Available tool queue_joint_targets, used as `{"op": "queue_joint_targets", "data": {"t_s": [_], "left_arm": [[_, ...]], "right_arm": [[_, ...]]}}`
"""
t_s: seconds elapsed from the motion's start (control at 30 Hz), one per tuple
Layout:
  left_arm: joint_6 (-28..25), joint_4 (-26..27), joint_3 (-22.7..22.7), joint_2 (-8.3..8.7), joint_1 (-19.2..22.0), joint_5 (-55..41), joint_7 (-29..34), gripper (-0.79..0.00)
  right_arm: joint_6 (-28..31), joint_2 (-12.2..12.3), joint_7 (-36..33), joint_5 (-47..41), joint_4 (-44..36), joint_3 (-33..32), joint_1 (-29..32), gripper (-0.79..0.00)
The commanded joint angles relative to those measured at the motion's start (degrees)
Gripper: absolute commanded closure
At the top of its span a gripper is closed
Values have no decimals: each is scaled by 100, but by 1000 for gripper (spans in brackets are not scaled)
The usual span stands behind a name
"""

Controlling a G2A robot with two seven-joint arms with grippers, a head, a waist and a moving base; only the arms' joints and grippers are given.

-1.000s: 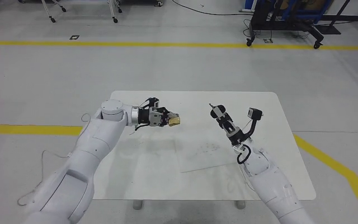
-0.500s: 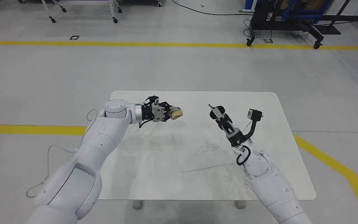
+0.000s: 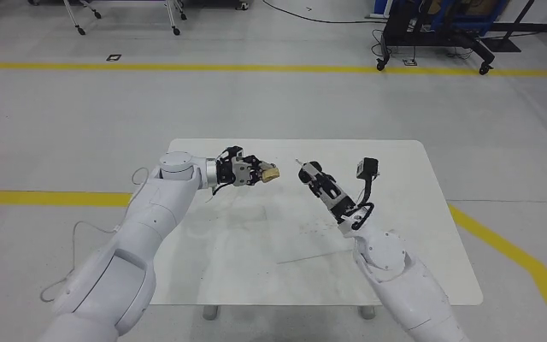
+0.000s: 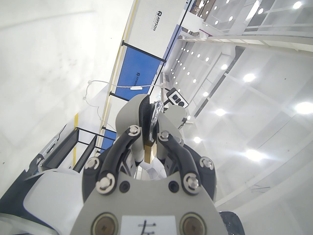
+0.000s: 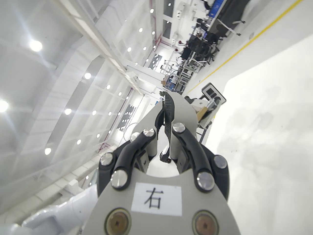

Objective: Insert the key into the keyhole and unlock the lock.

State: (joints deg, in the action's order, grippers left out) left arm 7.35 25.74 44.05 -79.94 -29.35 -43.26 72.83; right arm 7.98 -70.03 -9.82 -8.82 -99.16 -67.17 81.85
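Risks first, misalignment on top. We see the left gripper [image 3: 259, 173] clamped on the brass lock [image 3: 268, 174], held in the air over the table [image 3: 402, 162]. The right gripper [image 3: 308, 172] is pinched tight on the key [image 3: 298, 162], whose thin blade sticks out past the fingertips toward the lock. Blade tip and lock body are near each other but apart. Nothing is inserted, so we judge this as the approach before insertion.

We cannot tell which face of the lock carries the keyhole, or whether it faces the key. The blade's roll is too small to read. If the blade comes in off the keyhole's axis, we expect the tip to hit brass and skid off.

Neither piece rests on anything. A push from the key could swing the lock inside the left pads, since the left wrist view shows only a narrow pinch on it. The key could also pivot or slide back in its own pinch.

Turning is a second risk. If the key's head slips between the pads, the twist never reaches the lock. If either grip fails, the piece drops onto the table.
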Motion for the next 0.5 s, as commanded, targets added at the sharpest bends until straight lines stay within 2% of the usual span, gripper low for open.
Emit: {"op": "queue_joint_targets", "data": {"t_s": [0.0, 0.1, 0.33, 0.47], "left_arm": [[0, 0, 0, 0, 0, 0, 0, 0], [0, 0, 0, 0, 0, 0, 0, 0], [0, 0, 0, 0, 0, 0, 0, 0], [186, 185, -45, 31, -135, 343, -675, 0]], "right_arm": [[-765, -5, 64, 41, -214, 24, 59, 0], [-1260, -11, 75, 47, -478, 62, 144, 0], [-1272, -12, 22, -36, -521, 57, 156, 0], [-1196, -13, 0, 77, -489, 98, 188, 0]]}}
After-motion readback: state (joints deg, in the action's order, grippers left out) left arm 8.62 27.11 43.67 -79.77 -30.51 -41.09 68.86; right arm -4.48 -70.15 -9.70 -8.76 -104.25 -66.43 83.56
